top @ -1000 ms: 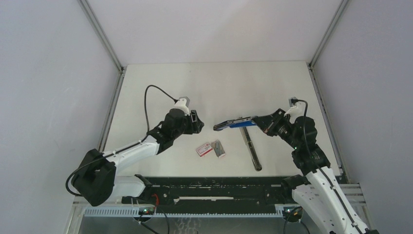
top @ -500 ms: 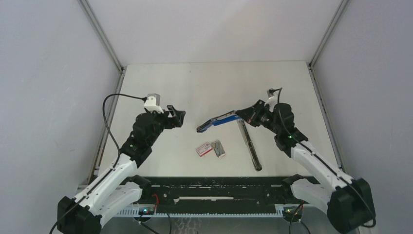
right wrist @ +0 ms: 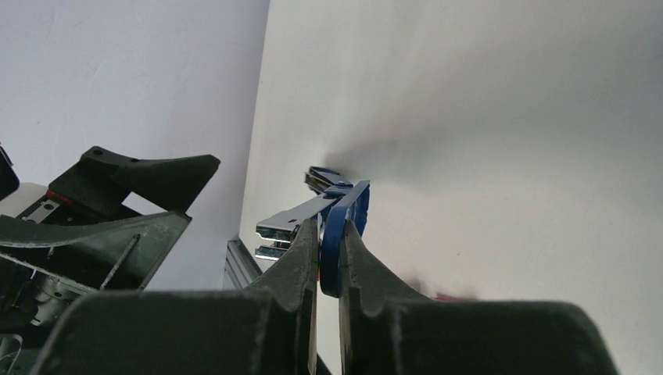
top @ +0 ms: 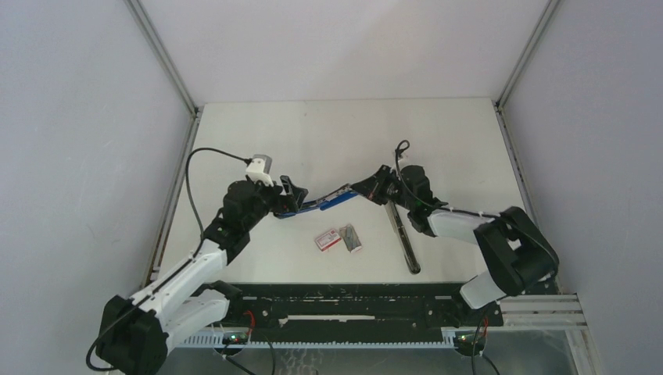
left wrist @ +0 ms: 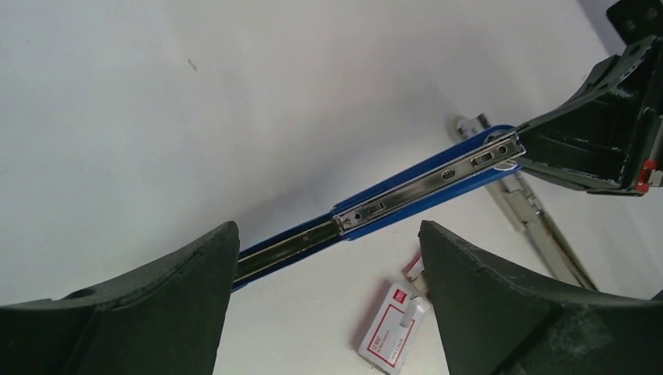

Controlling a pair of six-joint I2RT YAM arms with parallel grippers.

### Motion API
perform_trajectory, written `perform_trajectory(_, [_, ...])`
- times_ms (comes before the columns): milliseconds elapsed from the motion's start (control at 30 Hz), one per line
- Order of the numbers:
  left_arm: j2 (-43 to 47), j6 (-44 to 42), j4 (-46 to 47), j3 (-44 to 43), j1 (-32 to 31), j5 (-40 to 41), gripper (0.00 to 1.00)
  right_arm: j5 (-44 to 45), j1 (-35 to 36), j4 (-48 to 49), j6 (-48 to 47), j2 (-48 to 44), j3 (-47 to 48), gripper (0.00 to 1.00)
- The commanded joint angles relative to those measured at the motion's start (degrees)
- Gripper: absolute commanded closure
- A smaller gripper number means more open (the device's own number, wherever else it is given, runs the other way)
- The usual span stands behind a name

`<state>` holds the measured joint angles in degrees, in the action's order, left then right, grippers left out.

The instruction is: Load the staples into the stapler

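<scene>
Staples: the red-and-white staples box (top: 327, 239) and its grey inner tray (top: 351, 237) lie flat on the table (top: 313, 133), side by side. They sit just to the near side of the stapler (top: 328, 201), under its middle, apart from both pincers.

Stapler: blue with a silver rail along it, stretched between the two pincers. Its shadow falls apart from it, so it hangs clear of the table.

Right pincer (top: 367, 190): clamped tight on the stapler's right end, the blue edge pinched between the fingers.

Left pincer (top: 289, 199): jaws wide apart. The stapler's left end reaches in beneath one finger, well off the other, with no grip on it.

Long metal bar (top: 403, 234): lies on the table, running from below the stapler's right end toward the near side. Whether it joins the stapler cannot be told.

Left wrist view alone: shows the slots in the rail and the box's printed face.

Right wrist view alone: shows the pinch up close; the box is only a red blur.

Top view alone: shows the tray.

Against half a second ago: the stapler has swung over to the left pincer, closing the gap that lay between them. Box, tray and bar lie as they did.
</scene>
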<state>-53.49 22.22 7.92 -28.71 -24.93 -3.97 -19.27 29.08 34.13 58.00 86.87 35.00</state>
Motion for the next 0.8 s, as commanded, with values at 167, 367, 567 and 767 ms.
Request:
perform_trajectory(167, [-12.6, 1.1, 11.9, 2.5, 1.3, -1.2, 0.12, -1.3, -0.4, 14.8, 3.6, 8.6, 2.3, 1.0])
perform_trajectory(367, [-15.4, 2.8, 13.4, 3.6, 2.3, -0.3, 0.12, -1.3, -2.2, 14.1, 3.1, 10.3, 1.1, 0.74])
perform_trajectory(567, [-15.9, 3.4, 14.0, 4.6, 3.1, -0.1, 0.12, -0.3, -4.3, 12.8, 1.5, 6.8, -2.3, 0.53])
perform_trajectory(767, [-15.9, 3.2, 13.9, 5.0, 3.7, 0.2, 0.12, 1.8, -6.2, 8.1, -1.1, 2.2, -4.2, 0.55])
